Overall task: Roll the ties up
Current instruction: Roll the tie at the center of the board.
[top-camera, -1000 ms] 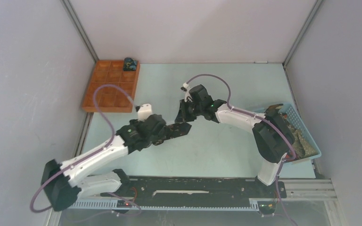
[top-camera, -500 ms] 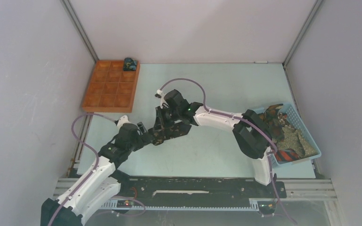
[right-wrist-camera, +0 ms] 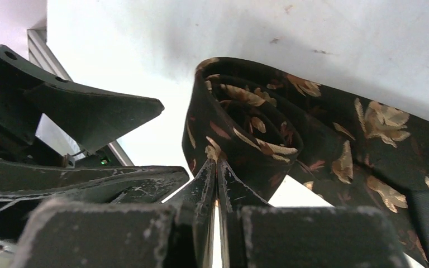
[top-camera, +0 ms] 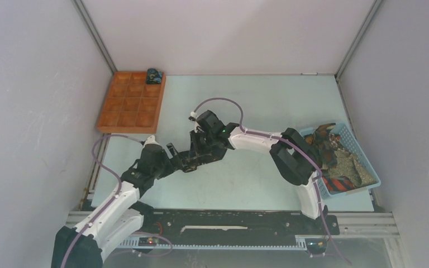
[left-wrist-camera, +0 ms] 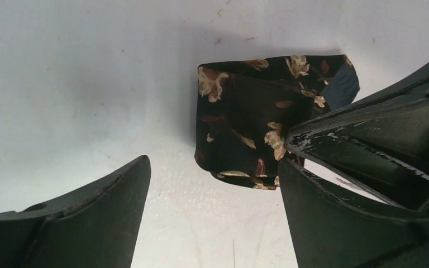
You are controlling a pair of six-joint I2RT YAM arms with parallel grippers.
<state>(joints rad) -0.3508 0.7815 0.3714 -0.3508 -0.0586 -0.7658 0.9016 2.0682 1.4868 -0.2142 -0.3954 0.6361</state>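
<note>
Black leaf-patterned tie (right-wrist-camera: 246, 128) — soft fabric coiled in a spiral.

An orange tray (top-camera: 124, 114) divided into a grid of square compartments lies at the far left corner of the pale blue-green table (top-camera: 268, 100), its left side close along the wall. A light blue mesh basket (top-camera: 363, 153) sits at the table's right edge (set askew to the table's sides), well apart from the tray. Plain grey-white wall panels (top-camera: 223, 33) close the table in on three sides, joined by slim metal corner posts (top-camera: 95, 36).
</note>
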